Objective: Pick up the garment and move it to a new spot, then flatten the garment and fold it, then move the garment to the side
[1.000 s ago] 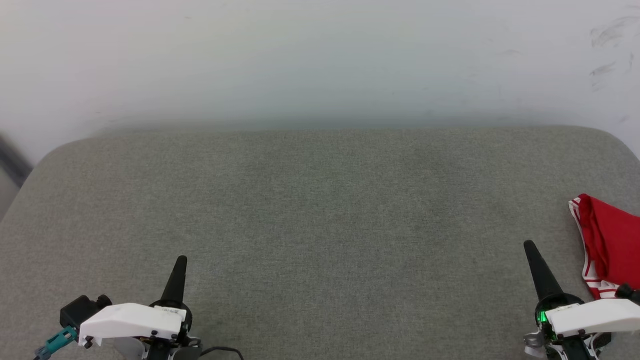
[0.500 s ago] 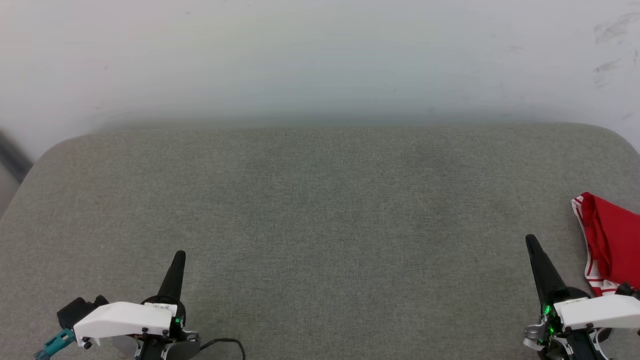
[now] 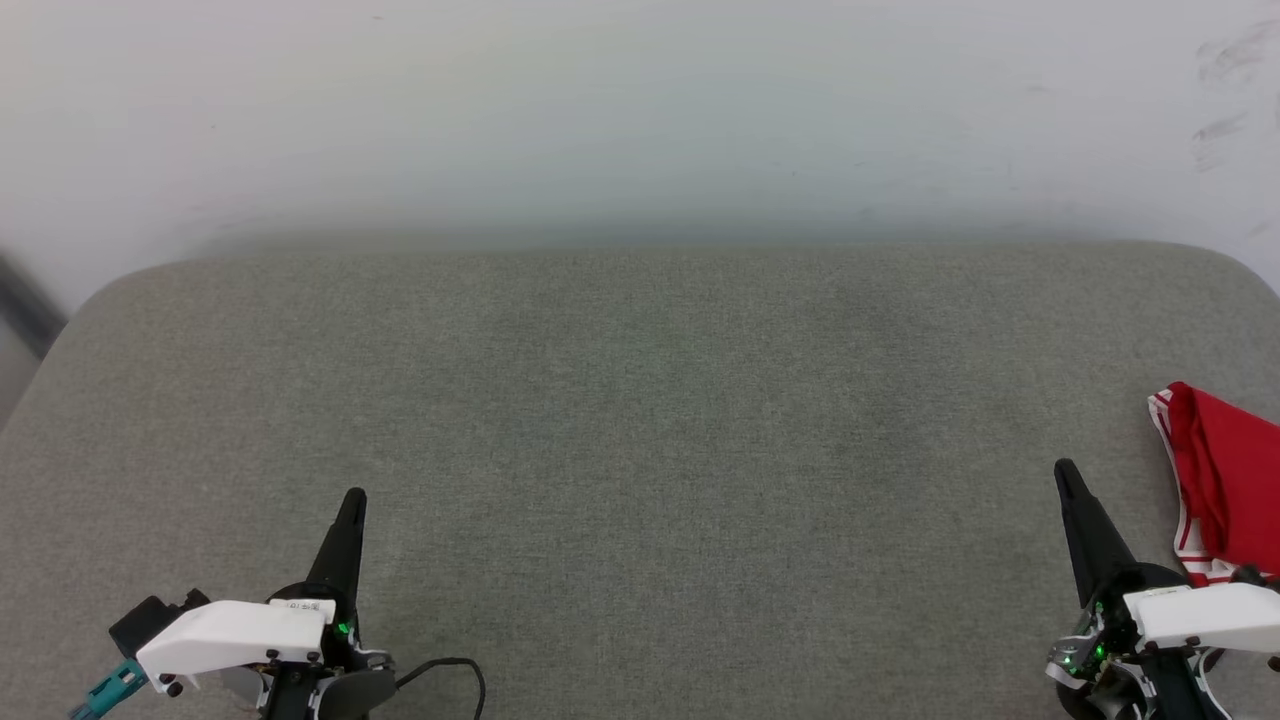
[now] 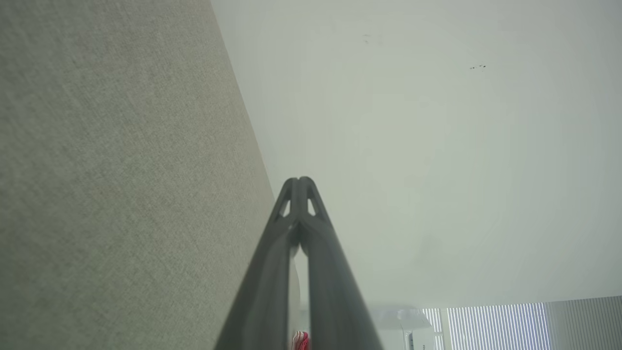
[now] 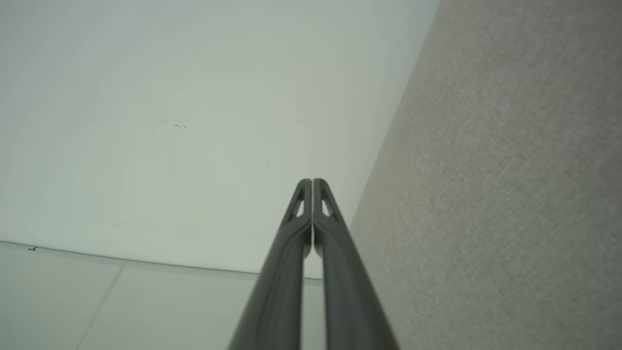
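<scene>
The garment [image 3: 1232, 480] lay bunched at the 3 o'clock edge of the grey cushion [image 3: 640, 400]. The left gripper [image 3: 354, 496] at 7 o'clock and the right gripper [image 3: 1066, 470] at 5 o'clock, near the garment, had their fingers closed on nothing.

R end effector [image 5: 312, 183] tips pressed together; grey cushion [image 5: 510, 194] right, pale wall [image 5: 146, 121] left.

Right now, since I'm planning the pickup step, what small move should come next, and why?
Probably swing the right tool to its right, over the striped edge of the red thin-fabric jersey, opening on the way. That tool is shut and empty, beside the jersey but apart from it; the left tool is far across the grey fabric surface.
</scene>
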Available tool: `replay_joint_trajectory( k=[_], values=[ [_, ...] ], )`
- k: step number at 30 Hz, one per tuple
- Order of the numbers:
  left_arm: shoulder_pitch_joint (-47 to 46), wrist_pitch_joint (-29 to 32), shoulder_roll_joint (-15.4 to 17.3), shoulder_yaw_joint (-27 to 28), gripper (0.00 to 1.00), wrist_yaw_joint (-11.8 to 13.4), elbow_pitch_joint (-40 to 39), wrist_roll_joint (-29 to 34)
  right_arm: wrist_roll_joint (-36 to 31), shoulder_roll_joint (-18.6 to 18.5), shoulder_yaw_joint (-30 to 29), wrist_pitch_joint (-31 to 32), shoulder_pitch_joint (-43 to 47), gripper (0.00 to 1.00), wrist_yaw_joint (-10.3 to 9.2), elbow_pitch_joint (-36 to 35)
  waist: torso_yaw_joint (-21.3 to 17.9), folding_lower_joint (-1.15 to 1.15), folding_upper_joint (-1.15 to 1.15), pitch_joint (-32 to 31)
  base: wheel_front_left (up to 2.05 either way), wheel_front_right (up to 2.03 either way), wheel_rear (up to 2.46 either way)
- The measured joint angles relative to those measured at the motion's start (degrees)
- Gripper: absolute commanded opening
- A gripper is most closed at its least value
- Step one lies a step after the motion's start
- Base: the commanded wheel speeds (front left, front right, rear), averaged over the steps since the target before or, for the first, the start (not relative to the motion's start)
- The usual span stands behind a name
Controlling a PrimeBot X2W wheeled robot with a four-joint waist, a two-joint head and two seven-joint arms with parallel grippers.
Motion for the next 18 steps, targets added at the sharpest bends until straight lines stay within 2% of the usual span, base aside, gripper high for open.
replay_joint_trajectory(
  k=[18],
  values=[
    [-0.77, 1.71, -1.33, 2.12, 0.00, -1.49, 0.15, -5.72, 7.50, 0.00, -0.34, 0.41, -1.31, 0.00, 0.00, 1.33, 0.26, 0.00, 0.00, 0.68, 0.00, 0.00, 0.00]
  ],
)
